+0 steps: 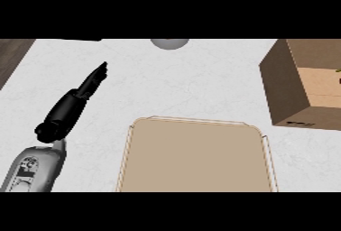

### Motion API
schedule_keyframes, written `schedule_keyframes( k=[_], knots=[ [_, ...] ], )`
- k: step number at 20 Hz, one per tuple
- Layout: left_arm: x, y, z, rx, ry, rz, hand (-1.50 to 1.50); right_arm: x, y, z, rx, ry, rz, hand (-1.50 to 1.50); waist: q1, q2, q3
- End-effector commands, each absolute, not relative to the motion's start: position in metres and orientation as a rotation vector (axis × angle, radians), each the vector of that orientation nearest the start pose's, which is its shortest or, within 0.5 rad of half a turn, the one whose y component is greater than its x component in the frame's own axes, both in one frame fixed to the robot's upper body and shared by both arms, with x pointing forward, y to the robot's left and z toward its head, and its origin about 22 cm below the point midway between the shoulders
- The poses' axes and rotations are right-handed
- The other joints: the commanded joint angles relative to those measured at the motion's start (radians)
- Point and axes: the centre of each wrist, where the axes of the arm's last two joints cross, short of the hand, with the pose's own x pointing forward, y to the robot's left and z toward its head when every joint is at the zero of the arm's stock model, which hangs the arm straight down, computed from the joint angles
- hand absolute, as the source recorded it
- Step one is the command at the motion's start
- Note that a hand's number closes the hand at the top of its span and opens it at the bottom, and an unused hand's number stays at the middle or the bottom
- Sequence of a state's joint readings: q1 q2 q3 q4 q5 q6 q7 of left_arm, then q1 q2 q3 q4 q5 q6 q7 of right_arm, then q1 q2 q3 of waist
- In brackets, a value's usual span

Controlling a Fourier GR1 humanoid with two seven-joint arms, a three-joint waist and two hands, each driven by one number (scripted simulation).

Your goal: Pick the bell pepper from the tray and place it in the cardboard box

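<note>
Left hand (80, 97): it comes in from the lower edge to the left of the tray, fingers straight and held together, pointing up and away over bare counter (200, 85). It holds nothing and touches nothing that can be seen. This reads as a resting pose, kept off to the side so the working area is unobstructed.

Right hand: not visible anywhere, so its state cannot be reported.

Tray (196, 155): a tan, shallow tray with rounded corners, just right of the left forearm, running down to the lower edge. Its visible floor is bare. No pepper lies on it.

Box (303, 85): a brown cardboard box stands beyond the tray and to its right, well apart from the left hand, cut off by the right edge. It stands upright with its open top facing up, so that its lighter inside is in view. A small greenish fleck shows at the right edge inside the box; this may be the pepper, but too little shows to say so.

A grey round object (169, 43) sits beyond the tray at the far counter edge, only partly in view.

Judgement: with the tray bare and a possible green trace in the box, the placing step is probably under way or done.
</note>
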State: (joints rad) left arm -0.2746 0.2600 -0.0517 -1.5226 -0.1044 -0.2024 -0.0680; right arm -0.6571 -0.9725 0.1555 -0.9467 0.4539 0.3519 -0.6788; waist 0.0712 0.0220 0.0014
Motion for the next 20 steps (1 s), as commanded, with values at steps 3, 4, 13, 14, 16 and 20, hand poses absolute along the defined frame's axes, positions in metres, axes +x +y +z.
schedule_keyframes(
  k=[3,4,13,14,16,20],
  knots=[
    [0.304,0.256,0.066,0.019,-1.784,-0.597,0.00,0.362,-0.463,0.196,-0.595,-1.346,1.603,1.50,0.012,0.008,0.000],
    [0.315,0.248,0.083,0.046,-1.796,-0.589,0.00,0.367,-0.461,0.191,-0.583,-1.318,1.604,1.50,0.011,0.008,0.001],
    [0.304,0.247,0.073,0.034,-1.765,-0.576,0.00,0.382,-0.456,0.195,-0.199,-1.664,1.511,-1.50,-0.002,-0.003,0.002],
    [0.306,0.250,0.075,0.040,-1.776,-0.558,0.00,0.382,-0.456,0.176,-0.171,-1.761,1.400,-1.50,-0.004,0.000,0.004],
    [0.304,0.250,0.075,0.044,-1.779,-0.586,0.00,0.392,-0.438,0.154,0.004,-1.853,1.155,-1.50,0.001,-0.004,0.005],
    [0.305,0.248,0.075,0.038,-1.776,-0.577,0.00,0.390,-0.448,0.139,0.142,-1.837,0.810,-1.50,-0.008,0.000,0.004]
  ],
)
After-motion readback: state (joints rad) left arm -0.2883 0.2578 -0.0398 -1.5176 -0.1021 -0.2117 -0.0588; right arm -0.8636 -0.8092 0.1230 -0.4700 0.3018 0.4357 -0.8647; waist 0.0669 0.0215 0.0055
